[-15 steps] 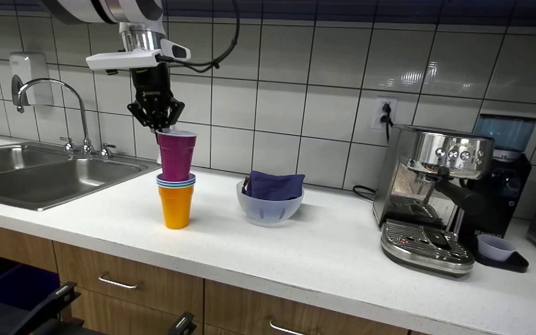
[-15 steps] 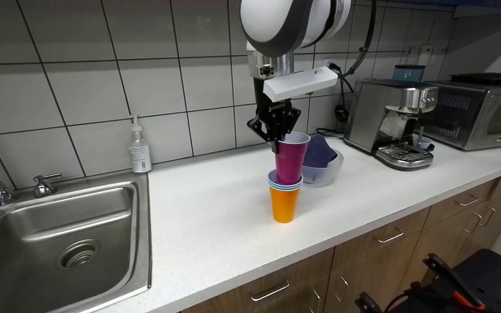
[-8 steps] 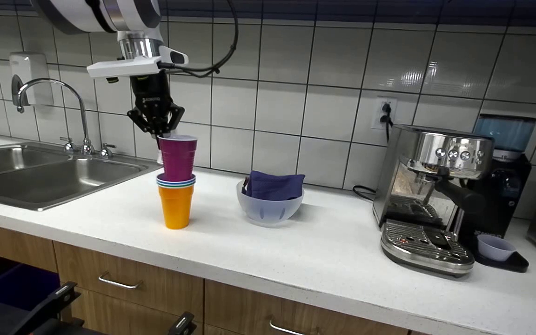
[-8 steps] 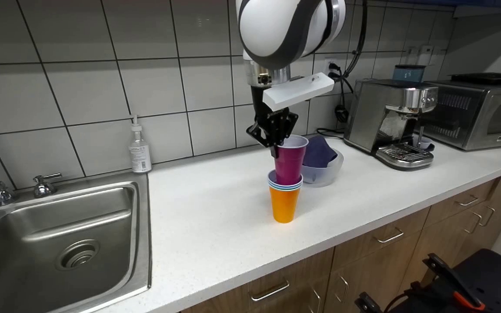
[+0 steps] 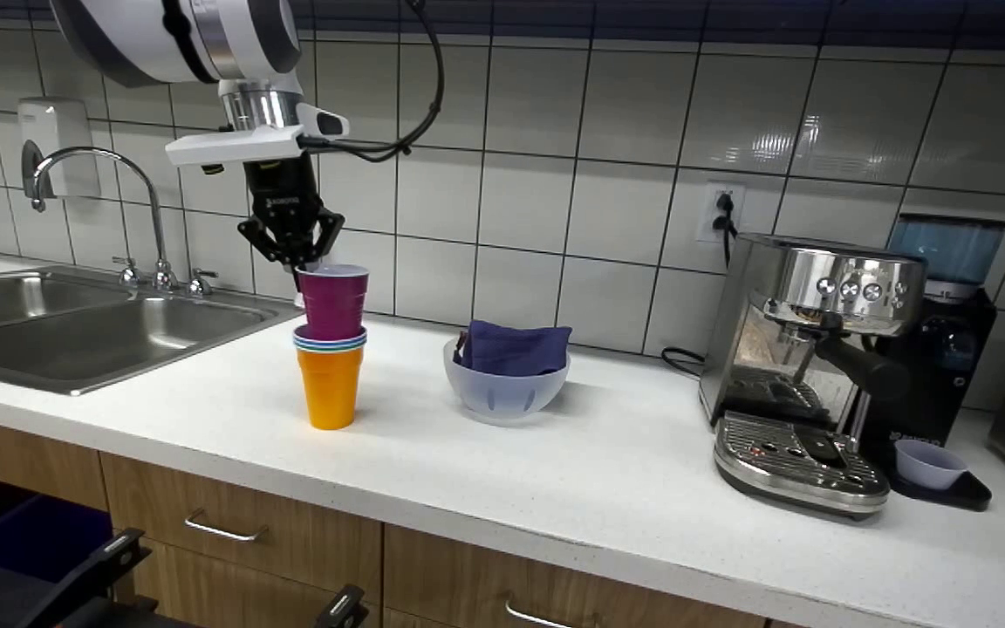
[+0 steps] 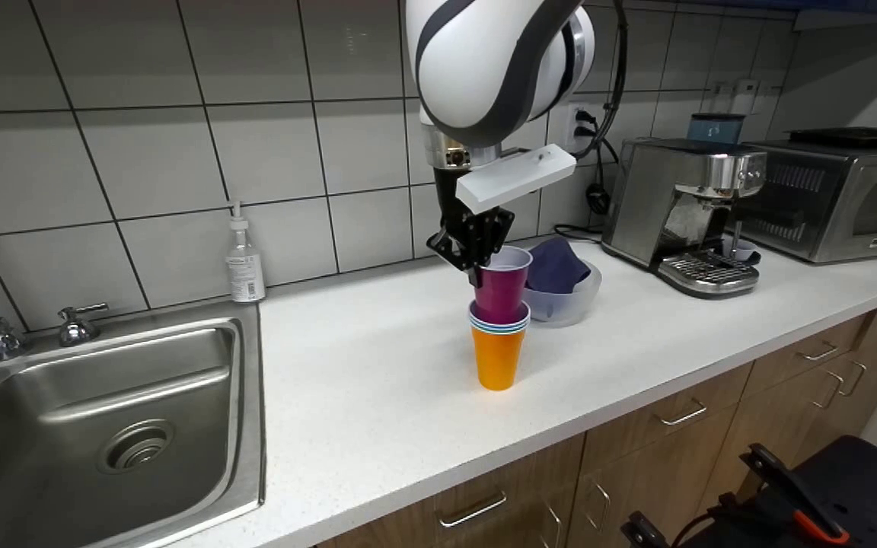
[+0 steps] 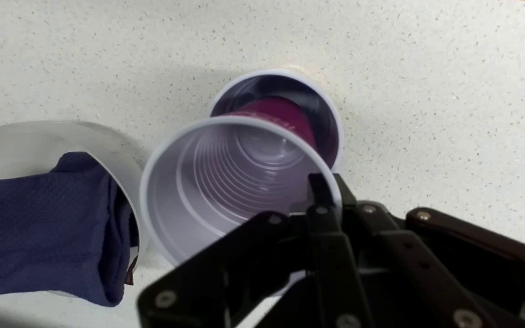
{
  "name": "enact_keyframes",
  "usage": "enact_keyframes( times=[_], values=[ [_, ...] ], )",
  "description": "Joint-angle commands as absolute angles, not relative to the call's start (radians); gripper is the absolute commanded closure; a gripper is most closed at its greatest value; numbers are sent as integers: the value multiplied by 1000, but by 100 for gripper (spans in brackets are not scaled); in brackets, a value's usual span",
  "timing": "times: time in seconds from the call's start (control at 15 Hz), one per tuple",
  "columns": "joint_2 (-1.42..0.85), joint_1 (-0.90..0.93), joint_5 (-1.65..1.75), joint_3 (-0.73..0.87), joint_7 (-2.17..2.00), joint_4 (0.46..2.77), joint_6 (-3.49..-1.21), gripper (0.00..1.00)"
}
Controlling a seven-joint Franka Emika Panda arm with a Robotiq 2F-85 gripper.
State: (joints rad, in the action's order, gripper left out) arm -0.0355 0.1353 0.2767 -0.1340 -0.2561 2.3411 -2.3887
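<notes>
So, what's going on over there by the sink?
A robot arm has its gripper closed on the rim of a purple cup. The cup's lower end is inside the mouth of a stack of cups, orange on the outside, with most of the purple cup sticking out above. The stack stands upright on the counter. Beside it is a bowl with a dark blue cloth in it, and the sink is nearby.
</notes>
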Motion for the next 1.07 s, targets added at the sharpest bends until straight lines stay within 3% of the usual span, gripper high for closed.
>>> enact_keyframes(
  times=[0.0,0.87,1.0],
  values=[
    [-56,146,308,-134,-289,2327,-2401,99],
    [-77,167,307,-132,-296,2328,-2397,99],
    [-79,166,304,-131,-296,2326,-2391,70]
  ],
)
